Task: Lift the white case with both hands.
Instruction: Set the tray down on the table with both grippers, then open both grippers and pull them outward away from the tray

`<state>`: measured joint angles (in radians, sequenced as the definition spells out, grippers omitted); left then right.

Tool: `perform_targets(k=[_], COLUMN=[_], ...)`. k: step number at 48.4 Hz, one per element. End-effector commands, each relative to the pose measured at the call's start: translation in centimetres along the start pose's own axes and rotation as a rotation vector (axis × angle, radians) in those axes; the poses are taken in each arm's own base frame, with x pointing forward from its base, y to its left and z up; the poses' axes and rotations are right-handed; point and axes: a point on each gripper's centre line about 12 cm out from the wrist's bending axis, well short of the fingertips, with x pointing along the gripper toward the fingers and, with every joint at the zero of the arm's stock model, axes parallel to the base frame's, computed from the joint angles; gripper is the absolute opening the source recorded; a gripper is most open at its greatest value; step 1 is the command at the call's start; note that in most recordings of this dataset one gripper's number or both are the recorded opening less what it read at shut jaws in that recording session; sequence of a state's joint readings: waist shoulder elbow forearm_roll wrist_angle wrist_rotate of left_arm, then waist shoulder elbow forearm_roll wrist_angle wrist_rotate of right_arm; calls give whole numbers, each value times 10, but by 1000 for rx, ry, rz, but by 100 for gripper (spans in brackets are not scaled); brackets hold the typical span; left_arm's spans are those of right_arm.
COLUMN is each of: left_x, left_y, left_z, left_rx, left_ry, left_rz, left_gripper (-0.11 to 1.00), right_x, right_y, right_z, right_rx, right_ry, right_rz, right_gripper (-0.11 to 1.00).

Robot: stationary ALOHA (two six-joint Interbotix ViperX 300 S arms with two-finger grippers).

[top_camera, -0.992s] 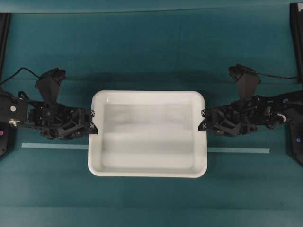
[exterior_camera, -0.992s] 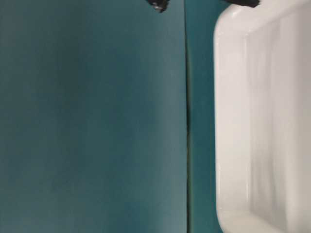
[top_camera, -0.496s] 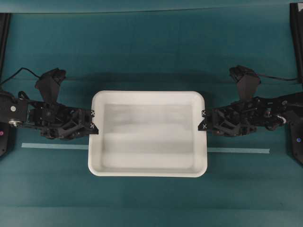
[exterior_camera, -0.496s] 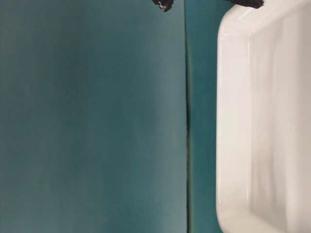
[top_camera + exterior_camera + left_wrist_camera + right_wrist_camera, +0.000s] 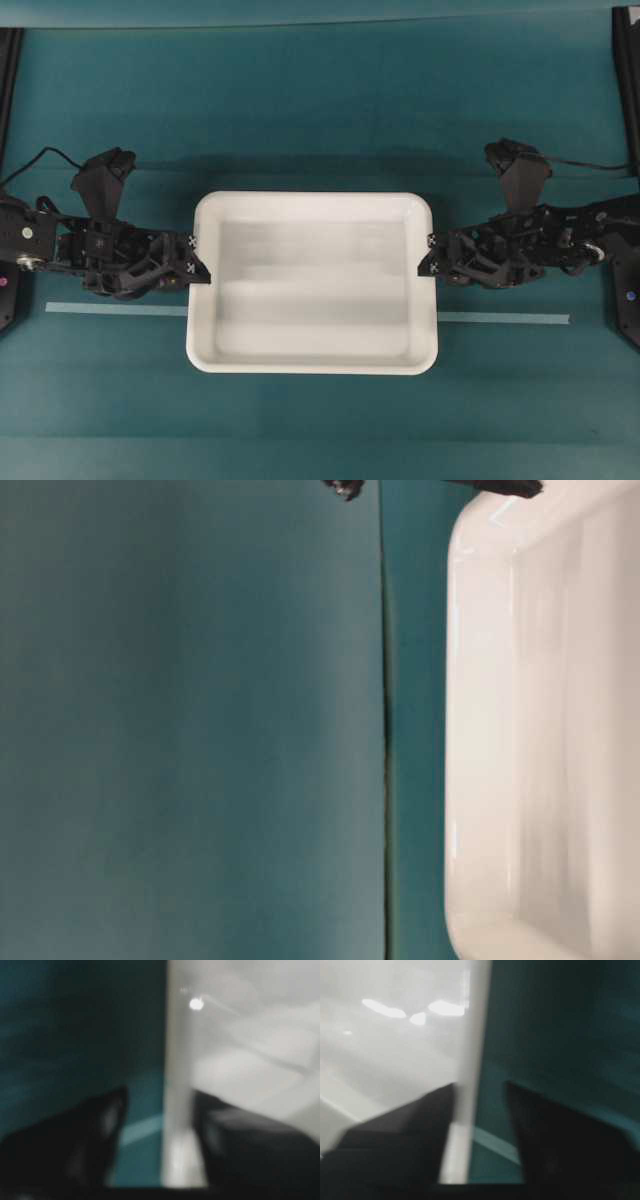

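**White case between my two sets of jaws, rim straddled on both sides**

The white case sits in the middle of the teal worktop, long sides running left to right in the overhead view, lying over a pale tape strip that shows on either side of it.

My left gripper is at the case's left rim. From my left wrist camera, the jaws stand apart, one finger outside over the teal, the other inside over the white floor, with the rim wall between them and a gap on the outer side.

My right gripper is at the right rim. My right wrist camera shows the same: jaws apart, one finger inside the case, the other outside, rim between them. Both wrist views are blurred, so I cannot tell whether any finger touches the rim.
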<state>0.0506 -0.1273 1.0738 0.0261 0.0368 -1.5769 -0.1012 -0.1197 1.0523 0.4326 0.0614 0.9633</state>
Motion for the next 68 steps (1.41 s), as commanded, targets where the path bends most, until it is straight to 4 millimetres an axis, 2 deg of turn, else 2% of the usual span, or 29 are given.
perform_targets(k=[1, 6, 9, 14, 20, 34, 48, 57, 68], left_x=[5, 4, 2, -3, -12, -52, -106, -132, -164], left_y=[7, 2, -2, -8, -12, -33, -48, -42, -45], left_z=[1, 1, 1, 1, 2, 1, 1, 2, 1], left_rx=[2, 22, 45, 74, 93, 166, 407, 527, 657], left_ry=[-2, -2, -2, -4, -7, -22, -87, -122, -193], left_rz=[38, 22, 8, -20, -53, -198, -362, -393, -505], left_gripper=[72, 93, 97, 93, 94, 94, 94, 94, 94], right_x=[7, 4, 2, -4, -13, -41, -77, -97, -119], right_y=[-18, -11, -8, -4, 2, 23, 44, 55, 65], right_z=[-4, -3, -3, -2, -2, 1, 3, 4, 4], right_rx=[-14, -29, -31, -32, -31, -73, -333, -489, -845], right_ry=[23, 15, 10, 7, 3, -26, -75, -127, -242], right_rz=[-75, -44, -29, -4, 31, 161, 268, 329, 376], right_gripper=[56, 84, 91, 91, 91, 91, 91, 91, 91])
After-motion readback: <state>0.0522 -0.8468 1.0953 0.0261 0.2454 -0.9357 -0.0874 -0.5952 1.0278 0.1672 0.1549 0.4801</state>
